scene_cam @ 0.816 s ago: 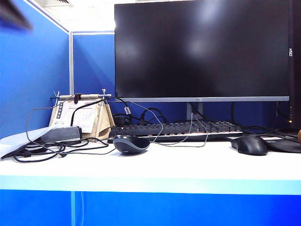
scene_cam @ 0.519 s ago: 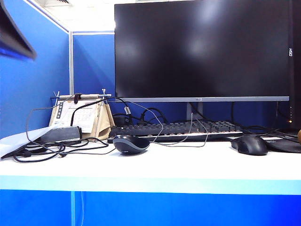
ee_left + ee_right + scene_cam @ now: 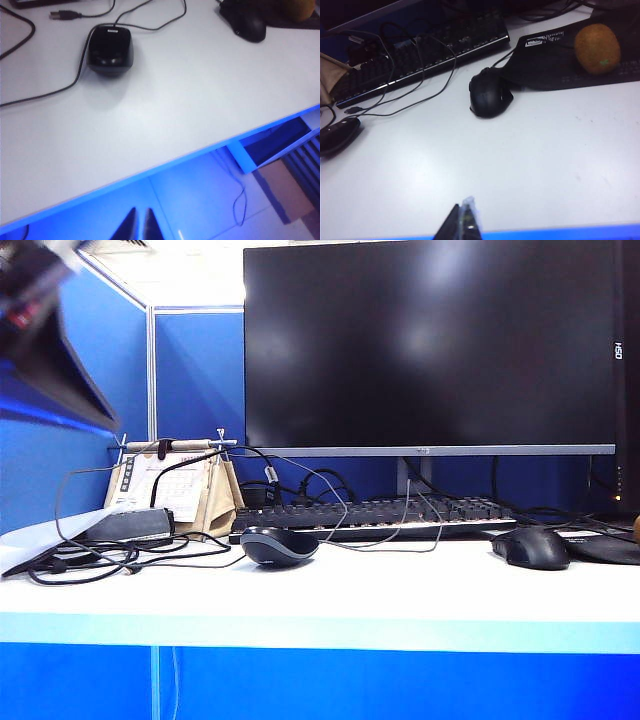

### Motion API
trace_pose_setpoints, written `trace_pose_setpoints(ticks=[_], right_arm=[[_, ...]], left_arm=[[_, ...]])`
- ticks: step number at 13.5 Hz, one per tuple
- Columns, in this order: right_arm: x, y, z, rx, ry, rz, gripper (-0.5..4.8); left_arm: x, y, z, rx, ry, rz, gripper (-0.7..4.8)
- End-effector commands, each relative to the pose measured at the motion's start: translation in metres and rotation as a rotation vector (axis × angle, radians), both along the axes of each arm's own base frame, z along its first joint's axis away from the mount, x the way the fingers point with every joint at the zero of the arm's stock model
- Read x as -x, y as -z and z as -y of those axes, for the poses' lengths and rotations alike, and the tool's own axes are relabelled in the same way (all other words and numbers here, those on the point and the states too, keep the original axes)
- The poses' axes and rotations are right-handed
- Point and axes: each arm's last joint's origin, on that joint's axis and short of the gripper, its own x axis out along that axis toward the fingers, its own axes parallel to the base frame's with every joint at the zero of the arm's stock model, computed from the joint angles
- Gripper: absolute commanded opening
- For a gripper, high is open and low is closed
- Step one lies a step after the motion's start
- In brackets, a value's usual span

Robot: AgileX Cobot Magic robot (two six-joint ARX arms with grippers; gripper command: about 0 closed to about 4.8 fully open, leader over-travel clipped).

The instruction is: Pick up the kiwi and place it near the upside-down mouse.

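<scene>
The kiwi, brown with a small green spot, lies on a black mouse pad at the desk's right end; a sliver of the kiwi shows at the exterior view's edge. The upside-down mouse, black with a grey band, lies in front of the keyboard's left end, seen also as the upside-down mouse with its label up. My left gripper hangs shut and empty off the desk's front edge, well short of that mouse. My right gripper is shut and empty above the front edge, far from the kiwi.
An all-black mouse sits beside the pad, between the two task things. A black keyboard, a large monitor, loose cables and a desk calendar fill the back. My left arm hangs blurred at upper left.
In the exterior view my left arm has dropped further into the picture at the upper left, and shows larger. Nothing on the desk has moved.
</scene>
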Motion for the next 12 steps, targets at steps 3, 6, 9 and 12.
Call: trace_pose_setpoints(ticks=[3,6,9,12], right_arm=[[0.003,-0.051,0.001,0.066,0.048,0.253,2.12],[-0.017,-0.117,0.004,0.235,0.134,0.355,2.46],[-0.06,-0.152,0.009,0.381,0.18,0.274,3.27],[-0.11,-0.158,0.03,0.39,0.219,0.191,4.43]], left_arm=[[-0.001,-0.002,0.003,-0.019,0.091,0.016,0.3],[-0.002,-0.018,0.007,0.045,0.172,0.036,0.3],[0.0,-0.021,0.009,0.081,0.248,0.023,0.3],[0.003,-0.02,0.011,0.099,0.307,-0.005,0.3]])
